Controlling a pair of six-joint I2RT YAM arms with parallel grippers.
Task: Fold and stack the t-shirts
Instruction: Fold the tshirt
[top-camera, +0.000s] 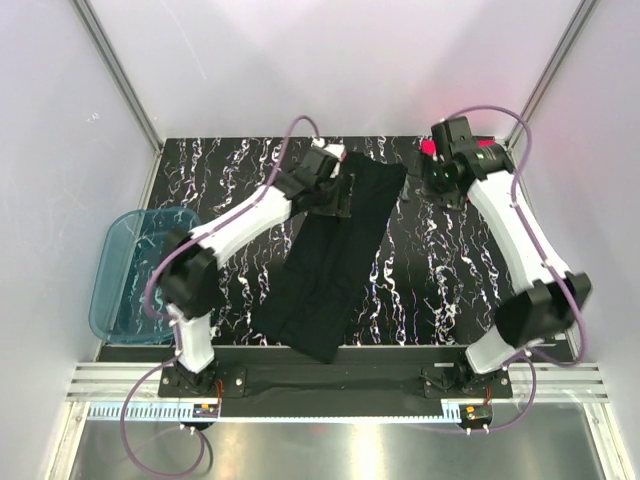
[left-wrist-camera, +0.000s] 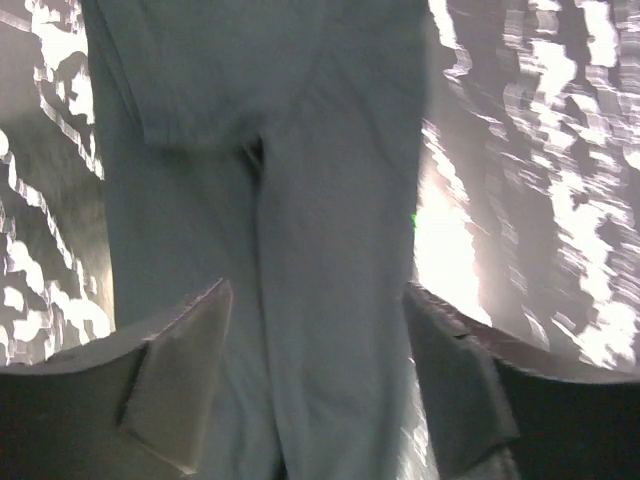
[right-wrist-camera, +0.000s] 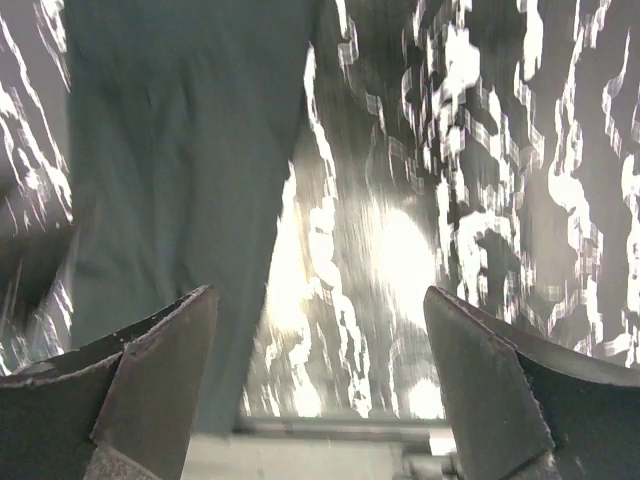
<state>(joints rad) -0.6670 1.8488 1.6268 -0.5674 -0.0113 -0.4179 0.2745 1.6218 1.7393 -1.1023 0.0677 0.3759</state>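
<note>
The black trousers lie folded into a long narrow strip, running from the far middle of the table to the near edge. My left gripper (top-camera: 335, 195) hovers over their far left part, open and empty; in the left wrist view the cloth (left-wrist-camera: 300, 200) fills the space between the open fingers (left-wrist-camera: 175, 385). My right gripper (top-camera: 437, 185) is open and empty above bare table to the right of the strip; the trousers show at the left of the right wrist view (right-wrist-camera: 170, 150). The pink-red shirt (top-camera: 429, 147) shows only as a sliver behind the right wrist.
A translucent blue plastic tub (top-camera: 135, 272) stands at the table's left edge. The black marbled table top (top-camera: 430, 270) ends at white walls behind and at the sides. A metal rail (top-camera: 330, 380) runs along the near edge by the arm bases.
</note>
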